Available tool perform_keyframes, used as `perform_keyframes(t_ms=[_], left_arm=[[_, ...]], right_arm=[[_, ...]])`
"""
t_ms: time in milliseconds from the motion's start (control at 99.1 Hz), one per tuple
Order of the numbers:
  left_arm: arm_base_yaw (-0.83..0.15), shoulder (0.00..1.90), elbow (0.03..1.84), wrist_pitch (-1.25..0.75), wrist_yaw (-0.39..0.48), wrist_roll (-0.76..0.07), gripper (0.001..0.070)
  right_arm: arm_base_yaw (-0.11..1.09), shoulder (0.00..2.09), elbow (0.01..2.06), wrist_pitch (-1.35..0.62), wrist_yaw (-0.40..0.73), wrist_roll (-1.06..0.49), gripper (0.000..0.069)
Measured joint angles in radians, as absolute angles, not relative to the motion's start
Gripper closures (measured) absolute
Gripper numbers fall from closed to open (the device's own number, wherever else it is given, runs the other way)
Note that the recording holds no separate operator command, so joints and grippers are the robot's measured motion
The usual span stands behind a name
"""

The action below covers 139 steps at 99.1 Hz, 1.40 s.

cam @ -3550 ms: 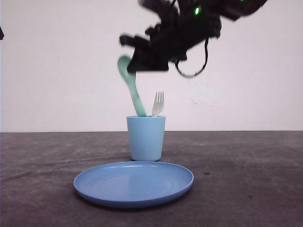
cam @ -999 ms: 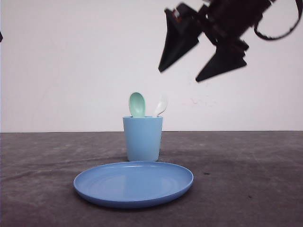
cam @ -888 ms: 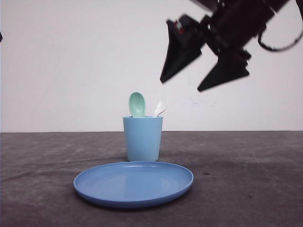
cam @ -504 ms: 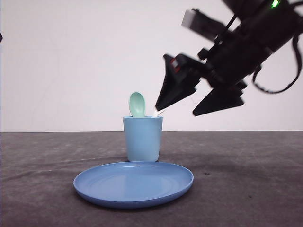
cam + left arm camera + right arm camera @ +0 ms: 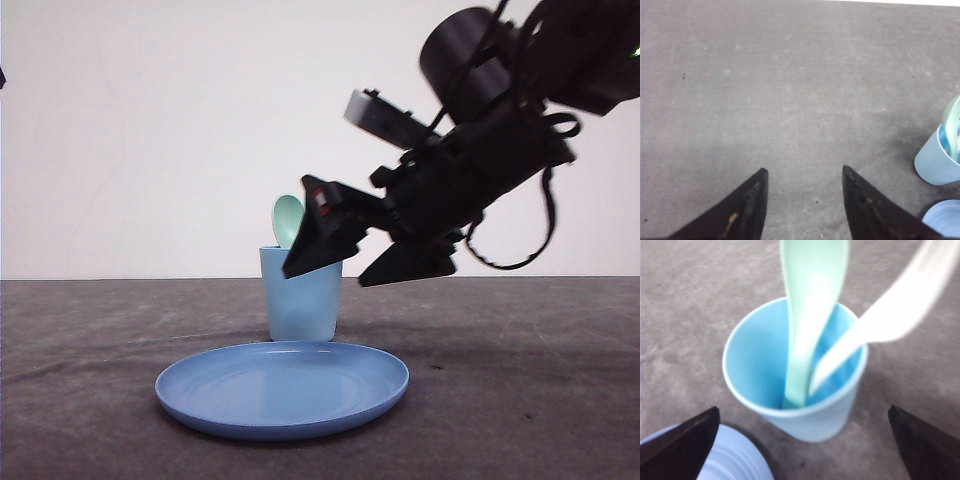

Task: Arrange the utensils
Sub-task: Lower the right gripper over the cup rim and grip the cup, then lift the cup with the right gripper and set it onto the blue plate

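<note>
The mint-green spoon (image 5: 807, 315) and the white fork (image 5: 890, 315) stand handle-down in the light blue cup (image 5: 755, 365), leaning apart. My right gripper (image 5: 802, 410) is open wide, one finger on each side of the cup, touching nothing. In the front view the right gripper (image 5: 323, 280) hangs tilted in front of the cup (image 5: 300, 310); the spoon bowl (image 5: 288, 220) shows above the rim and the fork is hidden behind the fingers. My left gripper (image 5: 804, 170) is open over bare table, with the cup (image 5: 935, 165) off to one side.
The round blue plate (image 5: 282, 388) lies on the dark grey table just in front of the cup; its rim (image 5: 735, 460) shows beside one right finger. The plate's edge (image 5: 945, 217) sits by the cup in the left wrist view.
The open right gripper has come down and to the left from high on the right, level with the cup now. The spoon it held earlier sits deeper in the cup.
</note>
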<state>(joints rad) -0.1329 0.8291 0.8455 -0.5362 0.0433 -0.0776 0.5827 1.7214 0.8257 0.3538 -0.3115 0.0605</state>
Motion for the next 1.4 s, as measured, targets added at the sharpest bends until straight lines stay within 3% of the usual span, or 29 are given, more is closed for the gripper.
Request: perform_keyframes(t_ms=[524,817,1190,1402], left_arm=[[-0.133,0.829,0.846,-0.536,0.043,-0.078,0.0429],[-0.133,0.829,0.846,-0.536,0.043,-0.072,0.0429],[-0.133,0.829,0.846,-0.537,0.043,-0.067,0.0429],[-0.133,0.829,0.846,-0.537,0.043,-0.067,0.0429]], right_arm=[[0.603,1.851,0.949,0.356,-0.287,0.059,0.0014],[0.605,1.851,0.949,0.356,-0.282,0.055,0.0214],[0.611,1.794,0.949,0.322,-0.280,0.052,0.0217],[0.616,1.657,0.949,0.185,-0.253,0.029,0.0217]])
